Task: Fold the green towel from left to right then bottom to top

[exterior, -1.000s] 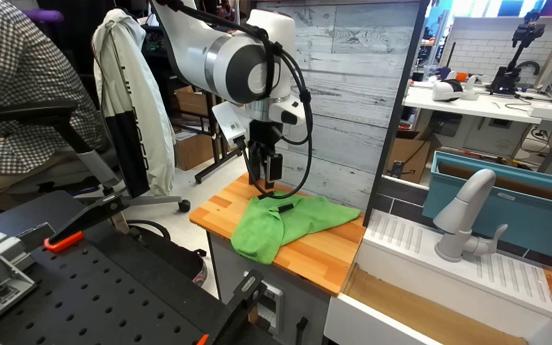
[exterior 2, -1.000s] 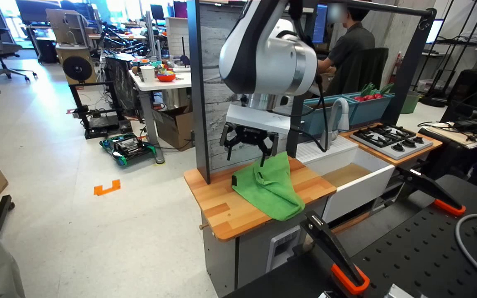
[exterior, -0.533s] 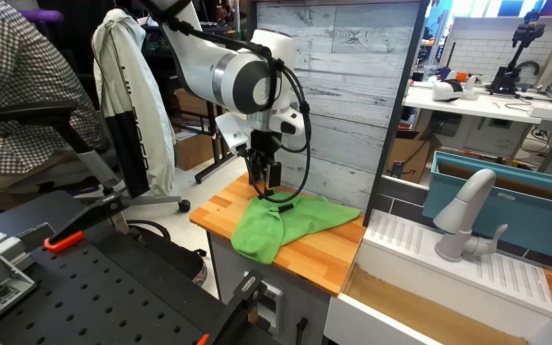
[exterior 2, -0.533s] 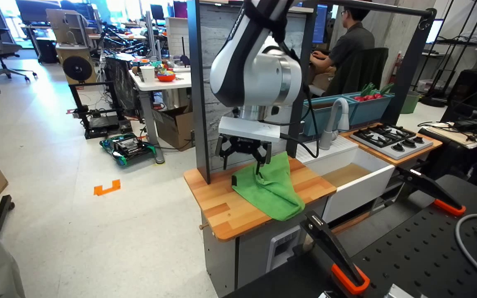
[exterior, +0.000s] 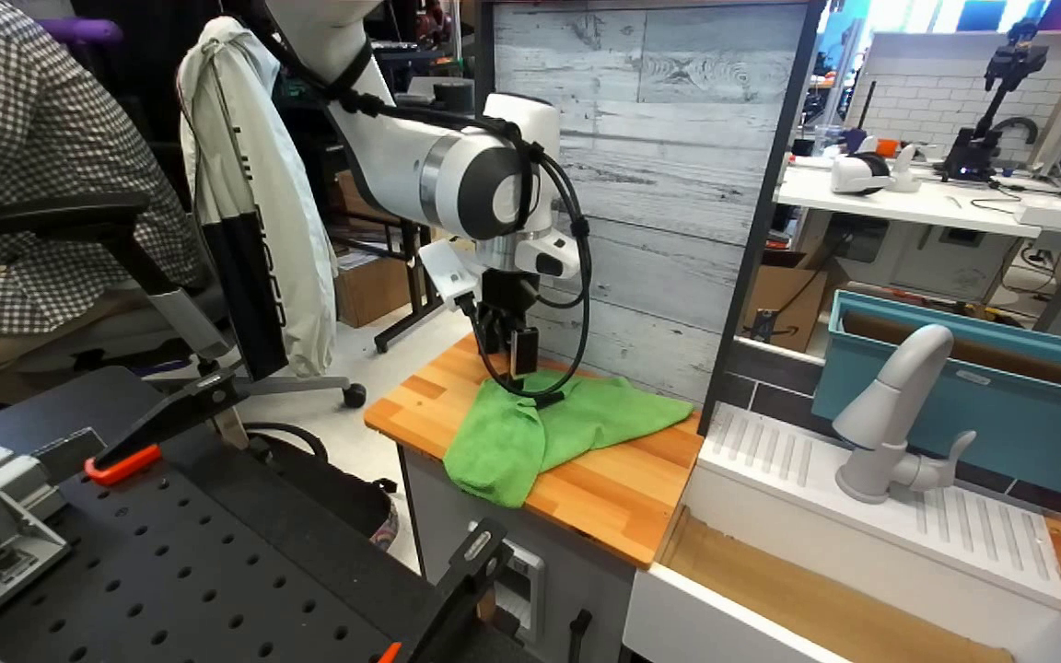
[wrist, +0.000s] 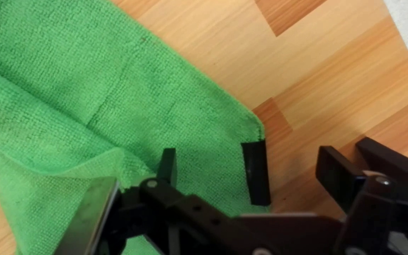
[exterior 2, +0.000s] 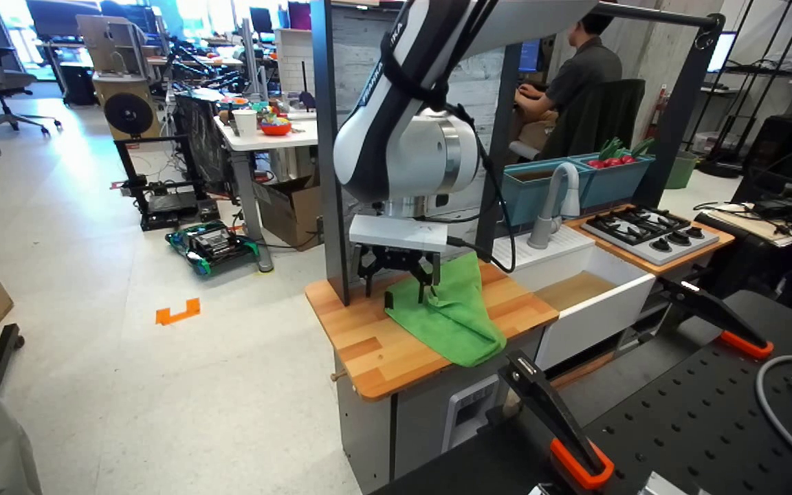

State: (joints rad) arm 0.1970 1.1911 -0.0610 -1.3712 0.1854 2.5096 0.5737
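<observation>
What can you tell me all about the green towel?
The green towel is bright and looks like soft, nubby cloth, with a black strip along one edge. It lies rumpled and partly folded over on the wooden counter, one end drooping past the counter's edge. The open gripper straddles that strip from above; I can't tell whether it touches the towel.

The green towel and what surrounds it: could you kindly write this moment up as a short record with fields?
green towel: rumpled, partly turned over itself
resting on: wooden counter, one end reaching past its edge
marking: black strip at the towel's edge
gripper: open, straddling the black strip as the wrist view shows it
held: nothing
contact with towel: cannot tell
folding: not finished
nearby: white sink beside the counter, with a grey faucet
</observation>
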